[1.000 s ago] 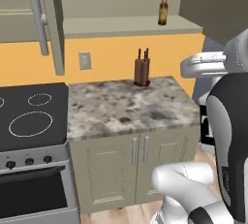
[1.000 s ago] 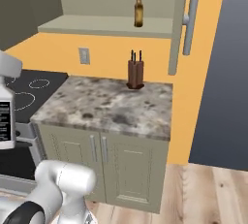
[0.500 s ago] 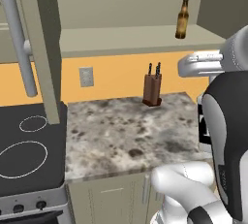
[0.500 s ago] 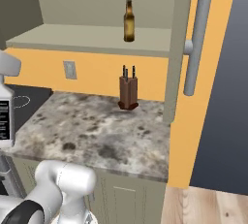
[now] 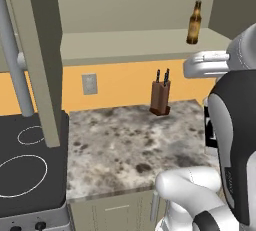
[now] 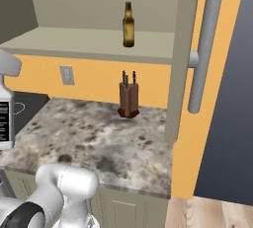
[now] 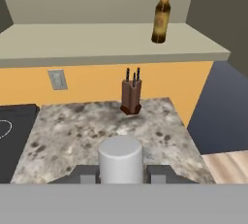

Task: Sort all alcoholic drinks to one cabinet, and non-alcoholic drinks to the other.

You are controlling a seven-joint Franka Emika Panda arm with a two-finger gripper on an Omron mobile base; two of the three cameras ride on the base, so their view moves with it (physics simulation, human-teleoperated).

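Claw (image 7: 121, 175) pinching pale-necked square bottle (image 7: 120, 159); brown beer bottle (image 7: 161, 13) far ahead on cabinet shelf (image 7: 97, 43).

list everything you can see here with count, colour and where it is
beer bottle: 1, brown, upright on the open cabinet's shelf, above the knife block
black-labelled bottle: 1, pale cap toward the hand camera, black label at the left edge of the right base view, held in the claw
knife block: 1, dark brown with black handles, at the back of the counter by the wall
counter: 1, grey speckled stone, below the shelf
cabinet door: 1 of 2, beige, swung open at the counter's right end, long grey handle
stove: 1, black top with white rings, left of the counter
wall outlet: 1, grey, on the orange wall
claw: 1, dark fingers, shut on the bottle's neck
arm: 1, white and dark, in front of the counter
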